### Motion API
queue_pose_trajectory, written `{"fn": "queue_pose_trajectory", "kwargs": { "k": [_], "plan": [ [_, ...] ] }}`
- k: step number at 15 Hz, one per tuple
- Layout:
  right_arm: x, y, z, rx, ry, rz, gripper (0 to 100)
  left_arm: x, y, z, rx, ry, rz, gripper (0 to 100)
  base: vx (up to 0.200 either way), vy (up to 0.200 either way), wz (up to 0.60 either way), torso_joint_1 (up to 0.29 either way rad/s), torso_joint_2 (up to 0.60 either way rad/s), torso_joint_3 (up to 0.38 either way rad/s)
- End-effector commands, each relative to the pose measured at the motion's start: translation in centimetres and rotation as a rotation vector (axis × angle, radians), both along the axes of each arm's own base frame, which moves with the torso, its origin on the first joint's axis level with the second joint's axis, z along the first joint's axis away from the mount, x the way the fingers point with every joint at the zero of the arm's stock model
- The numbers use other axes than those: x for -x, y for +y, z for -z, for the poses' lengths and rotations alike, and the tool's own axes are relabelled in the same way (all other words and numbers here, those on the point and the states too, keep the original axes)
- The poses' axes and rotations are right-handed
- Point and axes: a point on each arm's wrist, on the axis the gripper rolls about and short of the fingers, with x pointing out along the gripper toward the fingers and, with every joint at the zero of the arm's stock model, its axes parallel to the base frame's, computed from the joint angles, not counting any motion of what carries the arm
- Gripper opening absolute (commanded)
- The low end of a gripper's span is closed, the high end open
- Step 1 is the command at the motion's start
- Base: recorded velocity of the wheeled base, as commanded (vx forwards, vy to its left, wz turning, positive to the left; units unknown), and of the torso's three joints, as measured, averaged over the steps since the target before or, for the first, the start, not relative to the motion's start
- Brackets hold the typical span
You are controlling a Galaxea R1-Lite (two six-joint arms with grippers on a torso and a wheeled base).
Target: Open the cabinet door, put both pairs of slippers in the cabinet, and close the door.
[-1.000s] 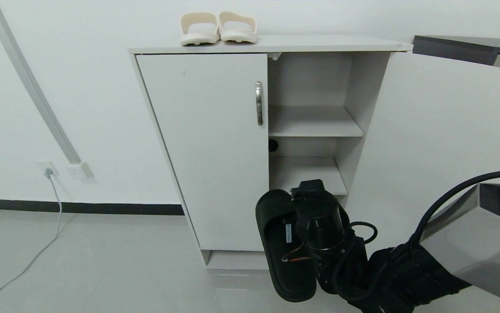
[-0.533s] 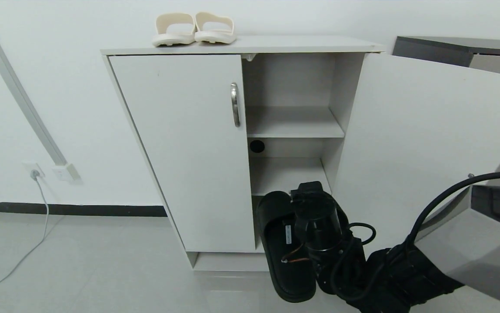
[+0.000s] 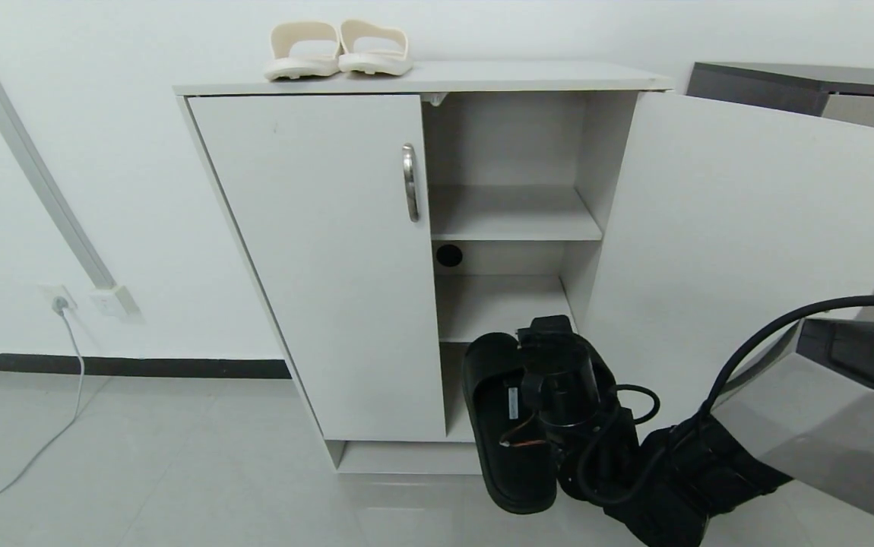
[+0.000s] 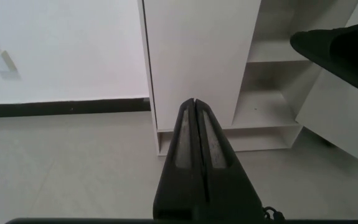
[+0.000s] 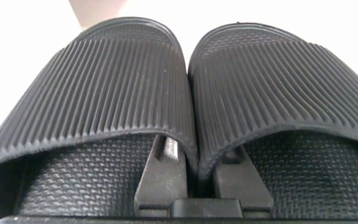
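**Change.** Over the last half second the right tool has carried the black slippers a little up and to the right, nearer the open compartment. The cabinet has kept its place in that span (the larger shift a second ago was the camera's own).

**Items, left to right.**
- Wall socket with a grey cable trailing onto the floor.
- Left tool: fingers pressed together, holding nothing, well above the floor in front of the cabinet.
- Left door: shut, with a metal handle at its right edge.
- Cream slippers: side by side on the cabinet top, above the left door.
- Open compartment: upper shelf, round hole in the back panel, lower shelf.
- Black slippers: held soles-down in front of the compartment's lowest part, outside the cabinet. The right tool pinches their two adjoining inner walls, one finger under each strap.
- Right door: swung wide open.

**Hidden or cut off.**
- In the head view the arm covers the second black slipper and the bottom compartment.
- The right door runs past the frame's right edge.
- The wrist view cuts the slippers' heels off.
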Motion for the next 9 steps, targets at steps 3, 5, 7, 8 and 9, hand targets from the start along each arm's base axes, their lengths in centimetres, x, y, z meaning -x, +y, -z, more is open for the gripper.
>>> {"fn": "queue_pose_trajectory", "kwargs": {
  "k": [3,5,7,8,9],
  "plan": [
    [-0.15,-0.06,0.03,0.000,0.000,0.005,0,-0.01,0.00,0.00,-0.001,0.002,0.000,0,0.000,0.000,0.00,0.000,0.00,0.000],
    [-0.16,-0.04,-0.01,-0.002,-0.002,0.005,0,-0.01,0.00,0.00,-0.001,0.002,0.000,0,0.000,0.000,0.00,0.000,0.00,0.000],
    [-0.34,-0.24,-0.11,-0.001,-0.007,0.024,0,-0.01,0.00,0.00,-0.001,0.002,0.000,0,0.000,0.000,0.00,0.000,0.00,-0.095],
    [-0.40,-0.27,-0.15,0.000,-0.009,0.028,0,-0.01,0.00,0.00,-0.001,0.002,0.000,0,0.000,0.000,0.00,0.002,0.00,-0.168],
    [-0.44,-0.24,-0.22,0.000,-0.011,0.029,0,-0.01,0.00,0.00,-0.001,0.002,0.000,0,0.000,0.000,0.00,0.007,0.00,-0.193]
  ]
}}
